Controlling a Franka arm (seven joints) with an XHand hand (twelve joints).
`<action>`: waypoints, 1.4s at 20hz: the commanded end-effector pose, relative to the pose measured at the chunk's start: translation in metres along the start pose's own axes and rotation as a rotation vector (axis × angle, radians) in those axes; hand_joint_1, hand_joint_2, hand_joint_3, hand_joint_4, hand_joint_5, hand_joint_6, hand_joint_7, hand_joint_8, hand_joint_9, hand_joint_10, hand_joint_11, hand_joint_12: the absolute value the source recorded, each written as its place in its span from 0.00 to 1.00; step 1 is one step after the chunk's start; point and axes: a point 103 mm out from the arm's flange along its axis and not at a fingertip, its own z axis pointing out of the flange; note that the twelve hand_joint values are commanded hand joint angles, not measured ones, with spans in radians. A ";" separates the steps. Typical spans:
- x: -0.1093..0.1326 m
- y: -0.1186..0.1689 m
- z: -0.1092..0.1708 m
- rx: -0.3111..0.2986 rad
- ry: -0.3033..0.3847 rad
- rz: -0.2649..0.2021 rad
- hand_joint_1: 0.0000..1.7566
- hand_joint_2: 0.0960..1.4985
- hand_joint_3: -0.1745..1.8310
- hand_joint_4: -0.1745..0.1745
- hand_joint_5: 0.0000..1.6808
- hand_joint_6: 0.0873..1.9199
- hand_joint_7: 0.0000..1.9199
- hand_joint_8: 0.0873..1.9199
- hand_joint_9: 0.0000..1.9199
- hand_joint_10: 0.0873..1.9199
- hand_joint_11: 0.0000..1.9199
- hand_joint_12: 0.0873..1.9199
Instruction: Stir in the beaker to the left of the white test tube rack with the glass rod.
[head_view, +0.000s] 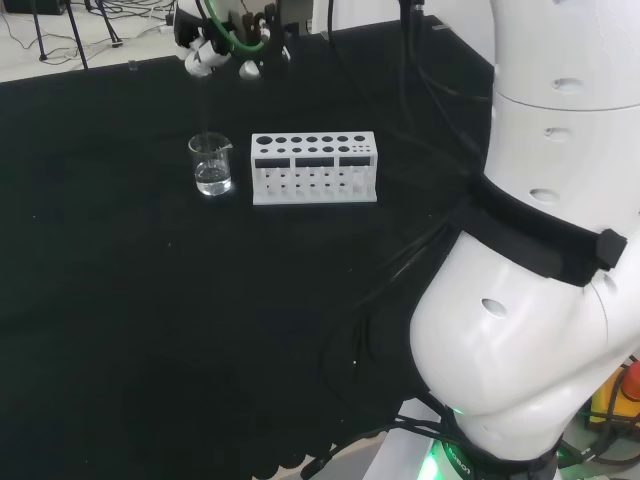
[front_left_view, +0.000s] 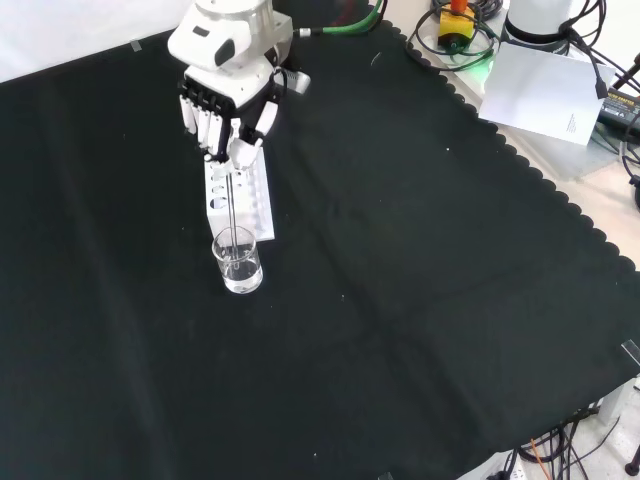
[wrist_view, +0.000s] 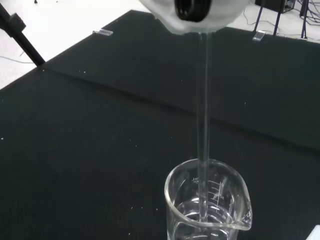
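Hand (front_left_view: 228, 110) pinches the top of the rod (wrist_view: 202, 100), fingers curled round it, so the rod hangs upright straight below into the beaker (front_left_view: 238, 262), tip in the clear liquid, ready to stir; rack (head_view: 314, 167) stands just beside the beaker.

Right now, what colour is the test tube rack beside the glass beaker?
White, clearest in the head view: the plastic test tube rack.

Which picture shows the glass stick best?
The wrist view: the glass rod runs large and close from the hand into the beaker. The front view shows it as a thin line; the head view shows a faint streak.
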 end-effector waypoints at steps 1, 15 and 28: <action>0.006 0.008 0.010 0.011 -0.002 -0.019 0.74 0.66 0.10 0.00 0.69 0.17 0.62 0.49 0.84 0.43 0.75 0.48; -0.013 -0.008 -0.003 0.003 -0.015 0.010 0.74 0.67 0.10 0.00 0.69 0.17 0.61 0.49 0.84 0.43 0.75 0.48; 0.018 -0.019 -0.001 0.039 -0.029 -0.021 0.74 0.67 0.10 0.00 0.69 0.17 0.61 0.49 0.84 0.43 0.75 0.48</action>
